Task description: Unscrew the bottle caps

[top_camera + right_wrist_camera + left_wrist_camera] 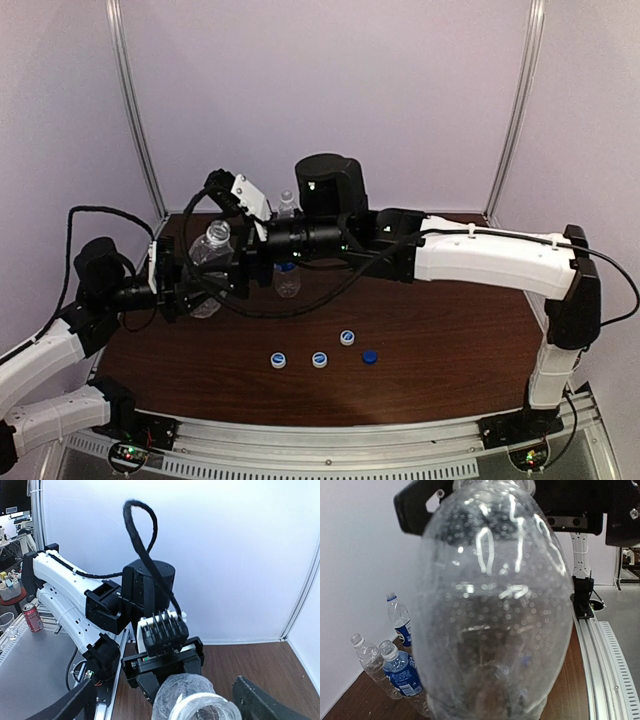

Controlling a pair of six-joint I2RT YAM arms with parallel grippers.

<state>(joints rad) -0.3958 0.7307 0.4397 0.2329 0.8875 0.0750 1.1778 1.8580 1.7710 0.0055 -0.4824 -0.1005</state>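
Both hands meet at one bottle, left of centre in the overhead view. The left hand [198, 288] is clenched on the lower body of this clear, nearly label-free bottle [490, 615], whose droplet-covered wall fills the left wrist view. The right hand [165, 692] is released. Its two dark fingers [260, 700] stand wide apart at the bottom corners of the right wrist view, either side of the bottle's neck, and appear to touch nothing. The bottle's mouth, at the bottom edge of that view, is an open ring with no cap on it.

Farther out, three other bottles [395, 670] stand close together on the worktop [450, 340], in the lower left of the left wrist view. Two have bare necks, and the farthest is too small to judge.

Four bottle caps [320, 359] lie loose in the lower middle of the overhead view, well apart from every bottle. Three are white and blue, and the dark blue cap [370, 356] is at the right end.

With four caps off, the unscrewing looks complete. What seems to come next is for the right hand to close on the held bottle and the left to let go.
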